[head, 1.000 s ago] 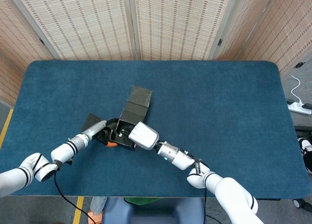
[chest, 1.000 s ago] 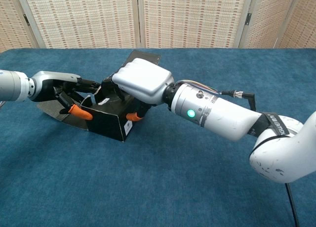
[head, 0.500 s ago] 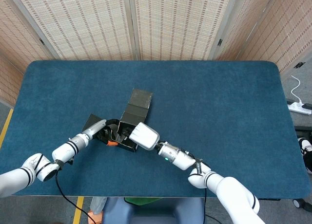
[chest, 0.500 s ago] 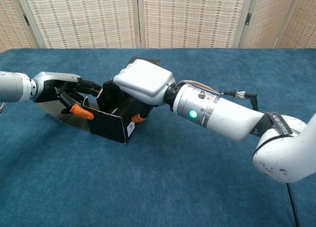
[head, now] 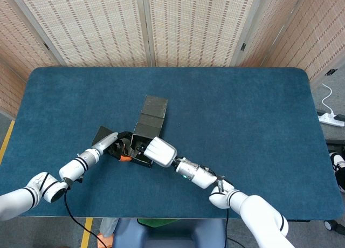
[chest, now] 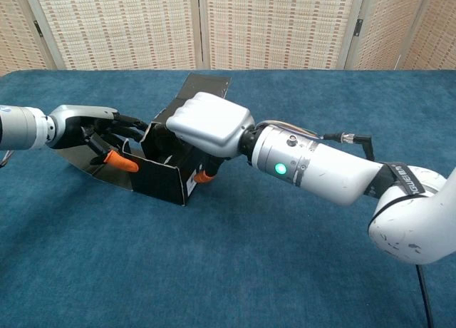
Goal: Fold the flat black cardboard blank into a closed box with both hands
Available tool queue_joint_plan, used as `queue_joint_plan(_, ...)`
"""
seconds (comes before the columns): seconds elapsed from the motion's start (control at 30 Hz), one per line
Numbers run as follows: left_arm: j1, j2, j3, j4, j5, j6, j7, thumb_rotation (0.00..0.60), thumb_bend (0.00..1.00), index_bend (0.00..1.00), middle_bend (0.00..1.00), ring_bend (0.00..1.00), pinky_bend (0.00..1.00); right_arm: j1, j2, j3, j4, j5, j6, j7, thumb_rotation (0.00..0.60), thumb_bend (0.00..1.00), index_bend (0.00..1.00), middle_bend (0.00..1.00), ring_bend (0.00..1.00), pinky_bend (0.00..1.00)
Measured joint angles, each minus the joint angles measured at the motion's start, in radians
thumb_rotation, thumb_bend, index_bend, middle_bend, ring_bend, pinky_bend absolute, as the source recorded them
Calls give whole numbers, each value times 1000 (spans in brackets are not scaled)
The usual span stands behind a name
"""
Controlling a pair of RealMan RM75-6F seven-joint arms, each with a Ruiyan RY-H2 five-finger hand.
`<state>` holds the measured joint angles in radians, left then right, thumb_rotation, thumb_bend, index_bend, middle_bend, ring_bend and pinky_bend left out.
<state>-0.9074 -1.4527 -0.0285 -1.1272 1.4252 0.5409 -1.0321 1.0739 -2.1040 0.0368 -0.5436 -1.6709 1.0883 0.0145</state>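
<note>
We've got the black cardboard box sitting partly folded on the blue bench, left of centre and toward the near edge, with one long flap pointing off to about 1 o'clock in the head view and another flap lying flat out at 9 o'clock. Our left hand comes in from 9 o'clock with fingers curled over the box's left end, orange fingertip against the outer wall, so it looks like it's holding that side. Our right hand is on top of the box from 4 o'clock, fingers wrapped down over the right wall, gripping it.
</note>
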Motion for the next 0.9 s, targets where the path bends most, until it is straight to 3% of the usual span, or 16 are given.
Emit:
queue_joint_plan(0.2,6,-1,-11,-2,-9,-9,8,600,241,373,364,556,798,-3,8,-37,3,-18,-44,-35,600,140,411,478,805,1000)
queue_joint_plan(0.5,14,1,-17,0,-7,-18,1,600,240,373,365,556,800,-4,32,-50,-16,-29,-53,-44,600,294,750,768,820,1000)
queue_joint_plan(0.7,19,4,-20,-4,-1,-17,-1,600,240,373,364,556,800,-1,44,-50,-30,-35,-40,-25,600,315,881,926,827,1000)
queue_joint_plan(0.83,20,4,-23,-5,1,-19,0,600,242,372,364,556,801,-1,51,-46,-36,-36,-33,-22,600,316,890,939,827,1000)
queue_joint_plan(0.9,21,4,-24,-6,0,-20,2,600,241,372,364,556,801,-1,54,-45,-38,-36,-29,-22,600,315,885,898,826,1000)
